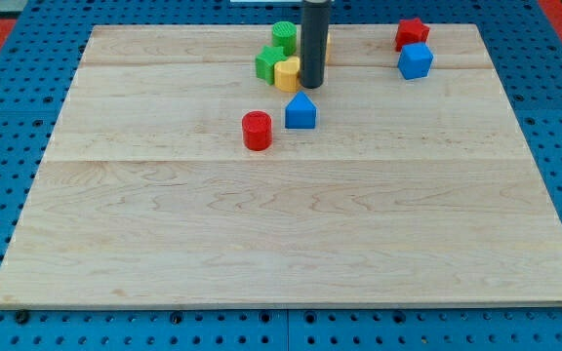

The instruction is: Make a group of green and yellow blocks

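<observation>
My tip (312,85) rests on the board near the view's top centre, touching the right side of a yellow block (287,73). A green block (268,62) sits against that yellow block's left. A green cylinder (284,37) stands just above them. Another yellow block (325,43) is mostly hidden behind the rod, only a sliver showing. The green and yellow blocks sit close together in one cluster.
A blue house-shaped block (301,111) and a red cylinder (257,130) lie just below the cluster. A red block (411,33) and a blue block (416,60) sit at the top right. The wooden board (281,234) lies on a blue pegboard.
</observation>
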### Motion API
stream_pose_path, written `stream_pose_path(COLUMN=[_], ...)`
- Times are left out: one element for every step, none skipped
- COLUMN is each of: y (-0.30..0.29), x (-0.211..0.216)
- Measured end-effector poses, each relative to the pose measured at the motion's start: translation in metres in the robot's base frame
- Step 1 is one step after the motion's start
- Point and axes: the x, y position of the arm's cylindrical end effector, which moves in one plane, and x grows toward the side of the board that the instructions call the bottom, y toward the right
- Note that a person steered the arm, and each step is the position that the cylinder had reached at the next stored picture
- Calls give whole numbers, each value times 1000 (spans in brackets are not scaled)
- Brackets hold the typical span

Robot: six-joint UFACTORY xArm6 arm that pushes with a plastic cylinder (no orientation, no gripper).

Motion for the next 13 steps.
stream_pose_path(y=[-48, -106, -129, -174, -182, -123, -103, -85, -110, -121, -68, -87, -138], x=[12, -1, -26, -43, -71, -79, -46, -31, -39, -72, -74, -68, -41])
